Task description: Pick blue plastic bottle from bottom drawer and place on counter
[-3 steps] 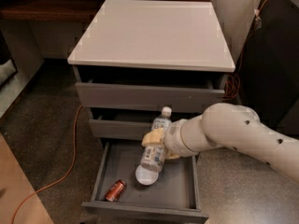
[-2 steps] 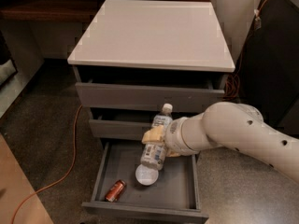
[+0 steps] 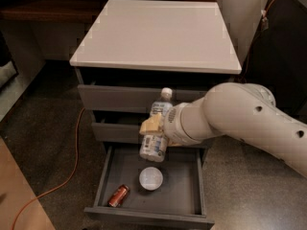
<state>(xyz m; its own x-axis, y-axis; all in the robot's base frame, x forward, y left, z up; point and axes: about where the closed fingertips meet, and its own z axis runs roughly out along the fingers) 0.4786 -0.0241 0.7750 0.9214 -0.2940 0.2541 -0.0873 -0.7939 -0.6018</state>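
— Where's the gripper from where you stand?

— Middle of the frame, at the end of the fat white arm that comes in from the right. It hangs in front of the grey cabinet, above the open drawer.

— Holding anything?

— Yes, it's clamped round the small, see-through, pale blue plastic bottle. A yellowish finger lies across the bottle's middle. The bottle is nearly upright, with its white cap leaning a touch to the right.

— So the bottle is off the drawer floor?

— It's in the air. Its cap end overlaps the grey front of the top drawer, and its base hangs over the pulled-out, grey, handleless bottom drawer.

— What's in that drawer?

— A white round bowl just below the bottle, and a reddish-brown metal can lying at lower left.

— And above?

— The glossy white counter fills the upper centre. An orange cable trails over the floor on the left.
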